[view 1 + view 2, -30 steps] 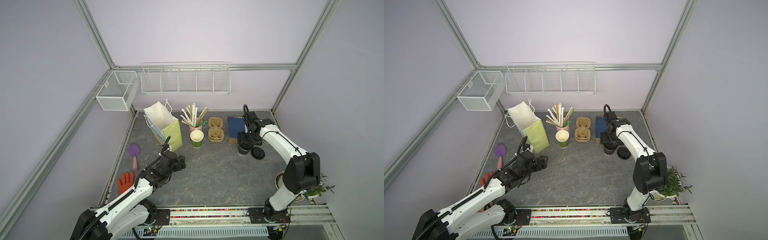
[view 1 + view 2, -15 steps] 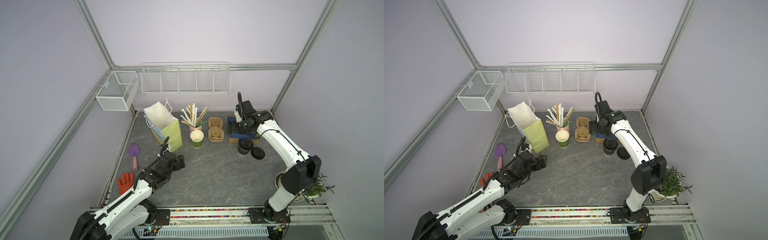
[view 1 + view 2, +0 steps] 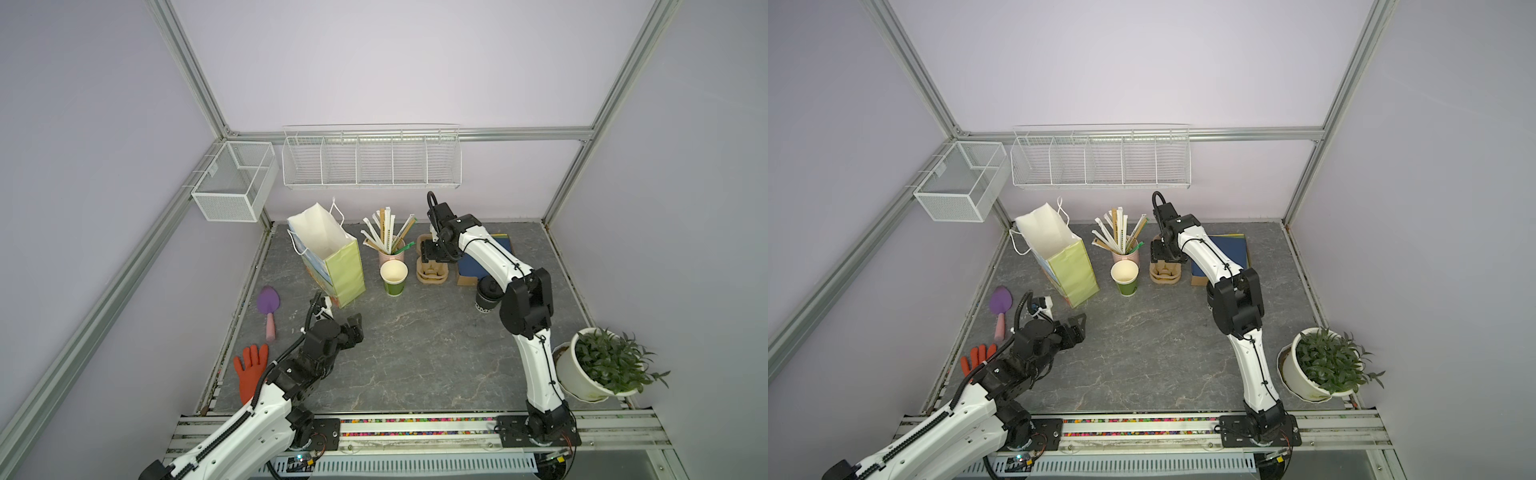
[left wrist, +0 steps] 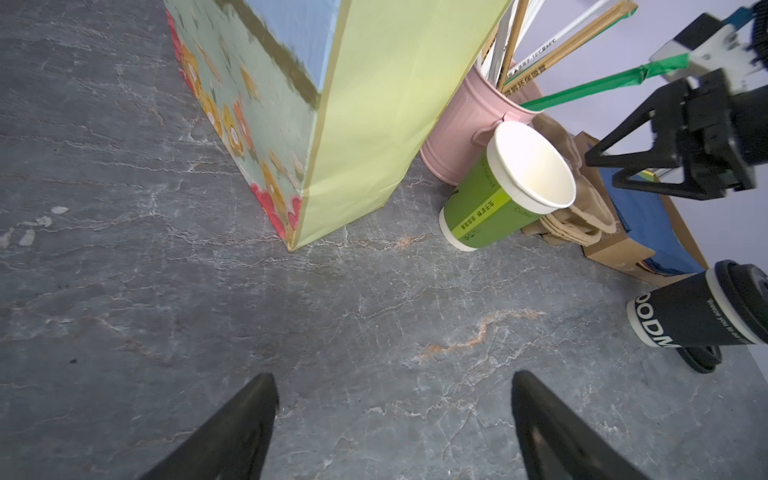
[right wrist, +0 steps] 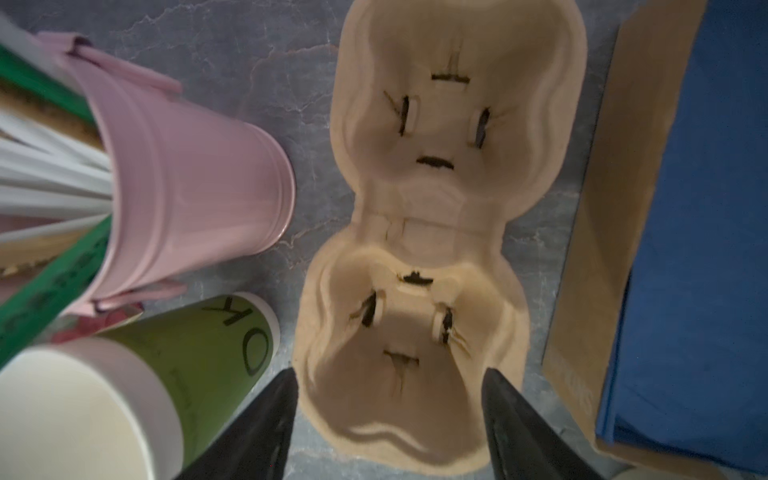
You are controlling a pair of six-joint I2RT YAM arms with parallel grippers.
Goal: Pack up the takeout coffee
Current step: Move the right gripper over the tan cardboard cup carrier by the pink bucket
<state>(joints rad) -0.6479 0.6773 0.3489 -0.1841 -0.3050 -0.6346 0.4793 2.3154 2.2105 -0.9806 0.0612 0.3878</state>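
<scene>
Hovering over the pulp cup carrier [image 5: 440, 199], the right pincer [image 5: 390, 371] has its jaws spread wide with nothing between them. The left pincer [image 4: 392, 375] hangs wide and empty above the table [image 4: 332, 332] near the paper bag [image 4: 374, 104]. The takeout coffee [image 4: 698, 307], black with a black lid, stands upright on the table near the blue-topped box [image 4: 615, 249], apart from both pincers.
</scene>
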